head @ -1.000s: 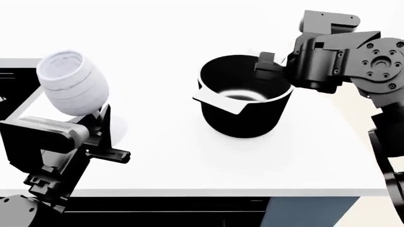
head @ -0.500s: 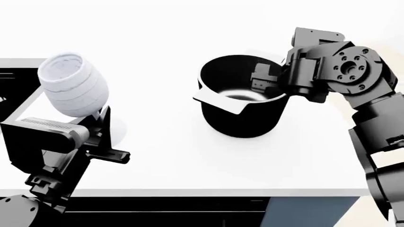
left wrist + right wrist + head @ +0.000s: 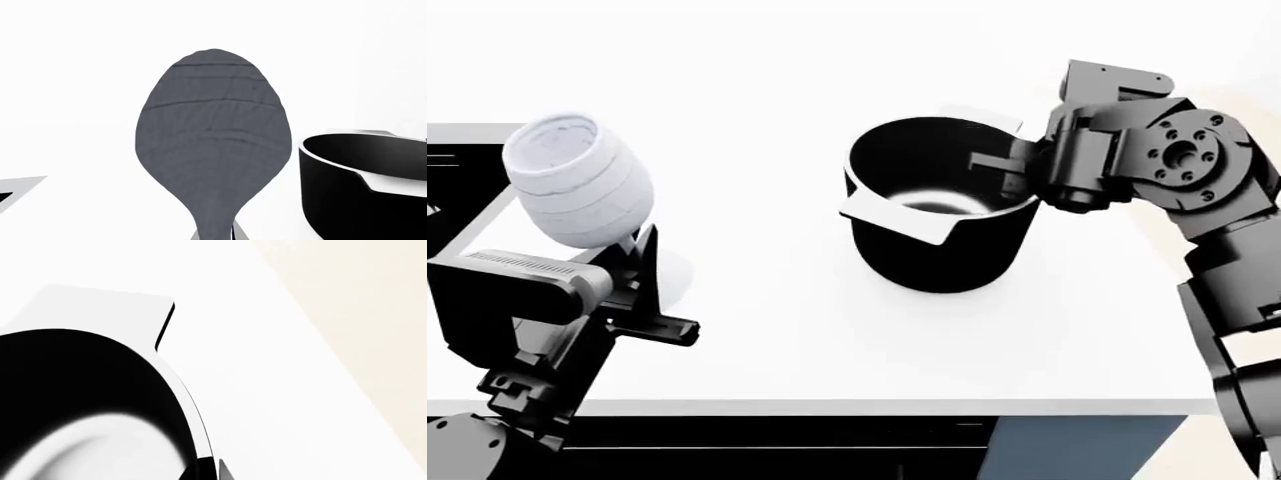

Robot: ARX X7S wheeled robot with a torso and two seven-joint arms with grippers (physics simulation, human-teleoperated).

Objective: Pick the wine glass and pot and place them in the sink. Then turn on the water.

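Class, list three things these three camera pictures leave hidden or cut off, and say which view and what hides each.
1. Sink: head view's left edge and the left arm hide its basins.
2. Wine glass: the left wrist view's bottom edge cuts its stem; the foot is unseen.
3. Right gripper: head view, against the black pot; open or shut is unclear.

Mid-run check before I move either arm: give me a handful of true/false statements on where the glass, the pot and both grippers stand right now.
1. The wine glass is held on the counter by the left gripper. True.
2. The pot already sits in the sink. False: it stands on the counter, well to the side of the sink.
3. The right gripper is at the pot's rim, one finger reaching over the opening. True.
4. The wine glass is inside the pot. False: the two are apart, the pot empty.
5. The pot lies tipped on its side. False: it stands upright.
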